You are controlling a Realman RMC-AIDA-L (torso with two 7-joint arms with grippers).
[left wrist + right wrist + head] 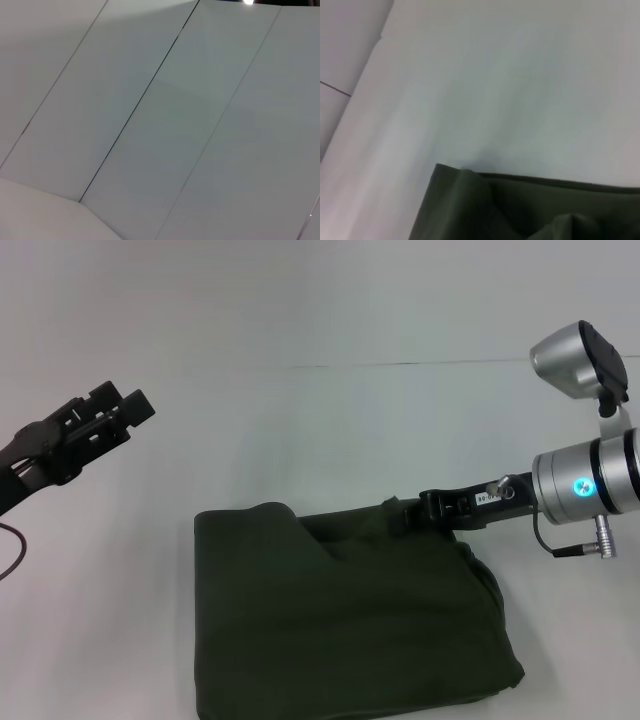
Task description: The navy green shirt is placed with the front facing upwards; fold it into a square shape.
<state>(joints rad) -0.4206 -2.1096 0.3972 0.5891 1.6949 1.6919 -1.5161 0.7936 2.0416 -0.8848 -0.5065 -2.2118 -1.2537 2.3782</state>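
Observation:
The navy green shirt [350, 620] lies folded into a rough square on the white table, at the near middle of the head view. Its print and collar are hidden inside the folds. My right gripper [412, 511] sits low at the shirt's far right edge, where the cloth bunches up slightly against its tip. The right wrist view shows a folded corner of the shirt [520, 210] on the table. My left gripper [122, 406] hangs open and empty above the table, well to the left of the shirt.
The white table [330, 430] stretches beyond the shirt to a seam line at the back. A dark cable [12, 552] loops at the left edge. The left wrist view shows only pale wall panels [165, 125].

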